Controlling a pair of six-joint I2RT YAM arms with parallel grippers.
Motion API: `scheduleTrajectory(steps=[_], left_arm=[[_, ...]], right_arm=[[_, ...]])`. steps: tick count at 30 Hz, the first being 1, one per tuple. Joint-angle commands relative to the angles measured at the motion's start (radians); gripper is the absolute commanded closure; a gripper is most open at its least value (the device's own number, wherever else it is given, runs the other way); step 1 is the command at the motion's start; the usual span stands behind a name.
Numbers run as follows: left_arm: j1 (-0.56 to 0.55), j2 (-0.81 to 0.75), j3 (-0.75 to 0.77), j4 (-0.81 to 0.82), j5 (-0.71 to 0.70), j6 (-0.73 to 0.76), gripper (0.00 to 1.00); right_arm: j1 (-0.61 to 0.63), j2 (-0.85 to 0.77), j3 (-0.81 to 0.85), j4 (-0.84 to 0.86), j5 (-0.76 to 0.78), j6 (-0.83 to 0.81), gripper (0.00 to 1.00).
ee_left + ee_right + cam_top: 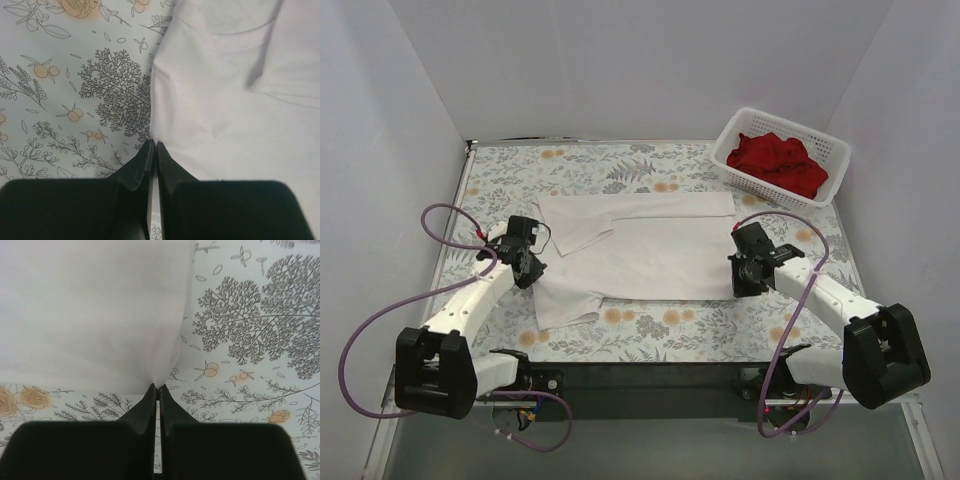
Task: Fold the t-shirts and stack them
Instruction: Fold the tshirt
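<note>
The white t-shirt (640,250) lies spread sideways on the flowered table, its far part folded over the body. My left gripper (527,268) is shut on the shirt's left edge near the sleeve; in the left wrist view the fingertips (154,146) pinch the white fabric (225,100). My right gripper (748,275) is shut on the shirt's near right corner; in the right wrist view the tips (157,387) pinch the cloth (90,310), which rises to them. Red t-shirts (778,160) lie heaped in the basket.
The white lattice basket (832,176) stands at the far right corner. White walls close in left, right and back. The flowered tabletop (650,340) runs to a black front rail by the arm bases. Purple cables loop beside both arms.
</note>
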Motion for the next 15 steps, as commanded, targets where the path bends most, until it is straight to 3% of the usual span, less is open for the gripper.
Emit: scheduleTrajectory(steps=[1, 15], left_arm=[[0.009, 0.022, 0.075, -0.026, 0.009, 0.008, 1.0], [0.066, 0.252, 0.279, 0.034, 0.04, 0.058, 1.0]], right_arm=[[-0.025, 0.021, 0.119, -0.05, -0.007, -0.052, 0.99], [-0.13, 0.23, 0.366, -0.054, -0.007, -0.139, 0.99]])
